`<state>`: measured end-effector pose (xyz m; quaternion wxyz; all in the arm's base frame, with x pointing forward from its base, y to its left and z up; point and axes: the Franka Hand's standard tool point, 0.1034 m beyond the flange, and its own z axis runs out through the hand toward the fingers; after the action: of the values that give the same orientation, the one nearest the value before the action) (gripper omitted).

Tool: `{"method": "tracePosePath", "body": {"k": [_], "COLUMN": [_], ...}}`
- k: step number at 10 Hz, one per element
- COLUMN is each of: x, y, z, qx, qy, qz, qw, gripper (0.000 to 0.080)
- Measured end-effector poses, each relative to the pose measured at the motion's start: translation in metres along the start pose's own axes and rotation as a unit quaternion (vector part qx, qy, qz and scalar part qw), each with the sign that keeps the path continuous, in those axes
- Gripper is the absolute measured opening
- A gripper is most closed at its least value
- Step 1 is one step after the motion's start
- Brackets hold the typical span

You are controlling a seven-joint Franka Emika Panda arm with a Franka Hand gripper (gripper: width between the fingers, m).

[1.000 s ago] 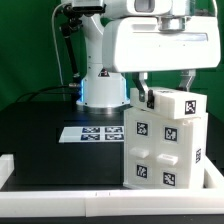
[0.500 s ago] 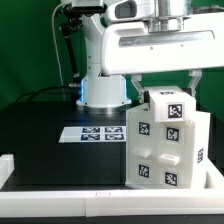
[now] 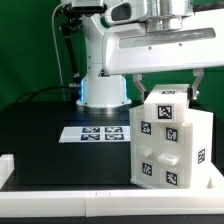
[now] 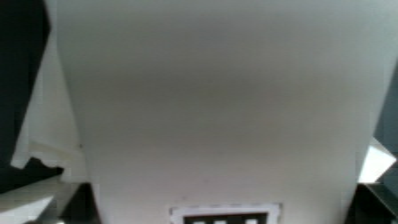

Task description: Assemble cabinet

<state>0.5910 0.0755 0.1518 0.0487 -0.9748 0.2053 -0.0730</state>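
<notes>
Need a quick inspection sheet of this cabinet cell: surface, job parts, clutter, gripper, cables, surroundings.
Surface: black table with a low white rim along the near edge.
Job's things: white cabinet upright at the exterior view's right, marker tags on its front and top; in the wrist view it fills the frame.
Clutter: nothing seen; only the marker board lies flat beside the cabinet.
Gripper: gripper directly above the cabinet, fingers at either side of its top; they are closed on the top block, holding it.
Cables: dark cables run down by the robot base.
Surroundings: green backdrop behind.
</notes>
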Motion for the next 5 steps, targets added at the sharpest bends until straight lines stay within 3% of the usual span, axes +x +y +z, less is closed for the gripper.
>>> {"method": "tracePosePath", "body": {"k": [2, 5], "x": [-0.0003, -0.0055], "y": [-0.0001, -0.0043], "z": [-0.0004, 0.0007], "qx": [0.001, 0.015], "qy": [0.000, 0.002], "qz": [0.062, 0.161], "qw": [0.998, 0.987], "gripper": [0.0560, 0.0560]}}
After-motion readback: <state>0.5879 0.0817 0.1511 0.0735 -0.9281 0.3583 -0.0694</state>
